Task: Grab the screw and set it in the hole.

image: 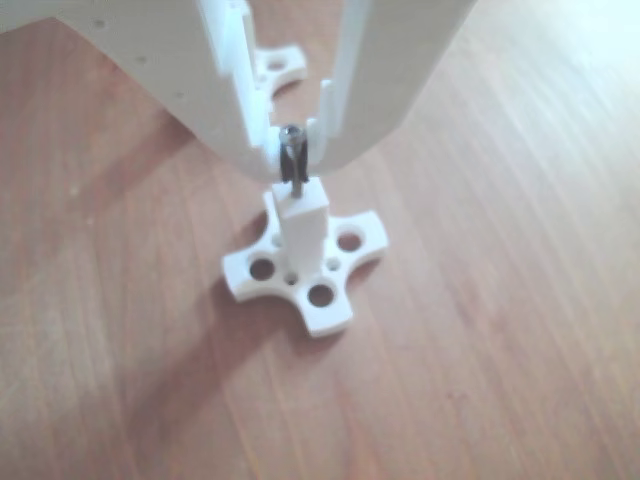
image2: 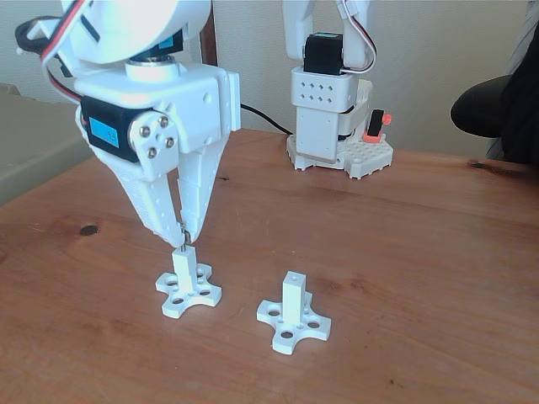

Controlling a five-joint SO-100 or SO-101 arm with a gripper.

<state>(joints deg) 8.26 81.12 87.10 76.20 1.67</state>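
Wooden table (image2: 404, 252), plain wall behind; pincer (image: 292, 165) nearly closed, pinching screw (image: 291, 160) upright, tip already in hole in top of white post (image: 300, 225) directly below. Second post (image2: 292, 296) off to side in fixed view. Risk: tilted release, screw jams or topples out

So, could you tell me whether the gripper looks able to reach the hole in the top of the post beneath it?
Probably yes. The gripper holds the screw upright directly over the left post, its tip already in the hole. Nothing stands between them; the other post sits apart.
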